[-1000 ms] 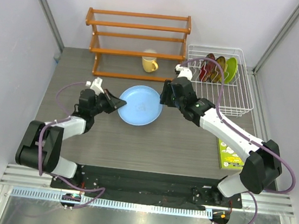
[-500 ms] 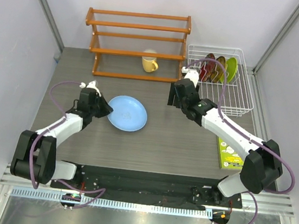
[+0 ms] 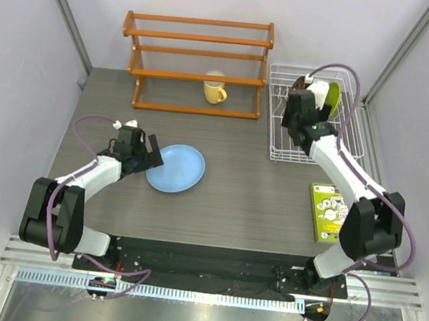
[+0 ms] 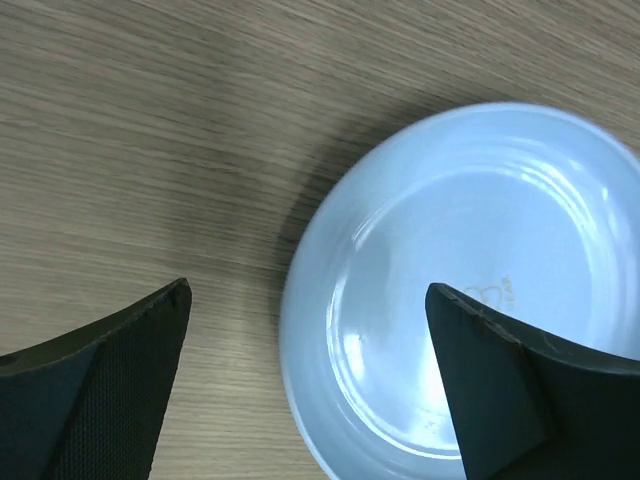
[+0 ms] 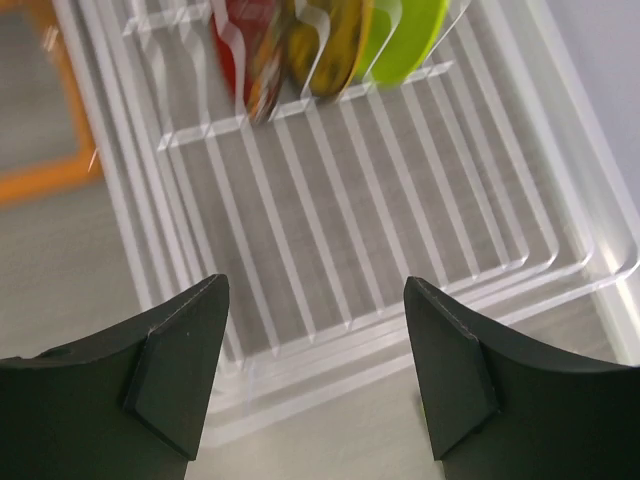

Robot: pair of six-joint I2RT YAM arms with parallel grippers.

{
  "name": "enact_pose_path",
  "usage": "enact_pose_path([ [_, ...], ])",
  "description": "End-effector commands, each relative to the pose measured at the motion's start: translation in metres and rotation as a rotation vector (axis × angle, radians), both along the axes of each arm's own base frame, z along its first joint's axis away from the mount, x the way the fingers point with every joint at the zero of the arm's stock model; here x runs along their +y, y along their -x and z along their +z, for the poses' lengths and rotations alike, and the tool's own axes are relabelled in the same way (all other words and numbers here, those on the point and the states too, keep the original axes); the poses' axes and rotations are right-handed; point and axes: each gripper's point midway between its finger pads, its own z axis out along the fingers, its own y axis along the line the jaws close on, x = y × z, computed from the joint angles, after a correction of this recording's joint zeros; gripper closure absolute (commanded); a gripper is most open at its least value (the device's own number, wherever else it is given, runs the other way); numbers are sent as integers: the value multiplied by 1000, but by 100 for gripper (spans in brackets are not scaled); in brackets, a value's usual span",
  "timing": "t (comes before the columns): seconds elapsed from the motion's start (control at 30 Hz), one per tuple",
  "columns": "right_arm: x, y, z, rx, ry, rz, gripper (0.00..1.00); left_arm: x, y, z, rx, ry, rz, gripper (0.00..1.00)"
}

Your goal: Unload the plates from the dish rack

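The light blue plate (image 3: pixel 177 168) lies flat on the table, and the left wrist view shows it (image 4: pixel 480 270) from above. My left gripper (image 3: pixel 147 159) is open at the plate's left rim, its jaws (image 4: pixel 308 290) wide apart, one over the table and one over the plate. Dark red (image 5: pixel 236 45), yellow-brown (image 5: pixel 335 45) and lime green (image 5: pixel 412 35) plates stand upright at the far end of the white dish rack (image 3: pixel 318 159). Above the rack's left side hangs my right gripper (image 3: pixel 293 115), open and empty (image 5: pixel 315 290), over bare wire floor (image 5: pixel 400 200).
An orange wooden shelf (image 3: pixel 195 64) stands at the back with a yellow mug (image 3: pixel 214 92) inside it. A green box (image 3: pixel 330 214) lies at the right, near the front of the rack. Grey walls close in both sides.
My left gripper carried the blue plate left and nearer, then opened and let it go on the table. My right arm swung from the table's middle to over the rack, jaws widening.
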Motion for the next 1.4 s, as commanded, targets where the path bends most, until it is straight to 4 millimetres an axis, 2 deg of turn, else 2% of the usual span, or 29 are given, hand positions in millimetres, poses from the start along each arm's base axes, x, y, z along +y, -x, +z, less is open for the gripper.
enact_pose_path([
  [0.0, -33, -59, 29, -95, 119, -80, 24, 14, -10, 37, -95, -70, 34, 1],
  [0.03, -34, -75, 41, -131, 117, -78, 24, 12, -12, 43, -112, -58, 28, 0],
  [0.07, -41, -87, 42, -133, 131, -89, 24, 10, -14, 50, -133, -49, 19, 1],
  [0.1, -42, -102, 18, -86, 158, -89, 25, 9, -15, 57, -151, -41, 13, 1],
  [0.13, -40, -118, 31, -112, 161, -66, 25, 6, -17, 66, -179, -29, 5, 1],
  [0.17, -46, -128, 24, -99, 165, -67, 27, 4, -20, 76, -207, -20, -3, 1],
  [0.2, -47, -140, 3, -63, 180, -69, 27, 3, -21, 81, -223, -16, -7, 1],
  [0.23, -47, -151, 11, -81, 186, -63, 28, 3, -22, 90, -250, -13, -8, 0],
  [0.4, -56, -183, -9, -65, 204, -52, 32, 0, -29, 115, -327, -6, -26, 1],
  [0.5, -61, -199, -21, -57, 221, -46, 33, -3, -32, 119, -332, 0, -42, 0],
  [0.6, -59, -211, -33, -49, 224, -25, 39, -4, -35, 116, -329, 3, -45, 1],
  [0.7, -55, -217, -39, -44, 223, 2, 56, -4, -38, 111, -315, -1, -45, 0],
  [0.73, -53, -218, -39, -45, 218, 10, 69, -4, -39, 110, -314, -1, -43, 0],
  [0.8, -51, -219, -36, -55, 214, 13, 88, -5, -40, 107, -306, 3, -43, 0],
  [0.83, -51, -219, -34, -61, 214, 13, 95, -5, -41, 106, -304, 6, -42, 1],
  [0.9, -49, -218, -25, -71, 232, 24, 99, -7, -41, 103, -294, 13, -44, 1],
  [1.0, -47, -215, -7, -96, 283, -1, 99, -9, -41, 103, -296, 24, -46, 1],
  [1.07, -53, -209, 9, -116, 345, -62, 99, -9, -41, 105, -301, 27, -47, 0],
  [1.17, -64, -197, 42, -171, 397, -149, 99, -9, -39, 110, -313, 30, -45, 1],
  [1.2, -65, -192, 45, -176, 401, -160, 99, -8, -38, 111, -316, 30, -45, 1],
  [1.23, -66, -186, 69, -229, 390, -179, 99, -8, -37, 112, -318, 30, -45, 1],
  [1.3, -69, -174, 80, -247, 394, -205, 99, -8, -36, 115, -327, 35, -44, 0],
  [1.33, -70, -164, 103, -285, 381, -215, 99, -9, -35, 115, -328, 36, -46, 1],
  [1.37, -72, -158, 111, -295, 380, -230, 99, -9, -35, 118, -337, 41, -48, 1],
])
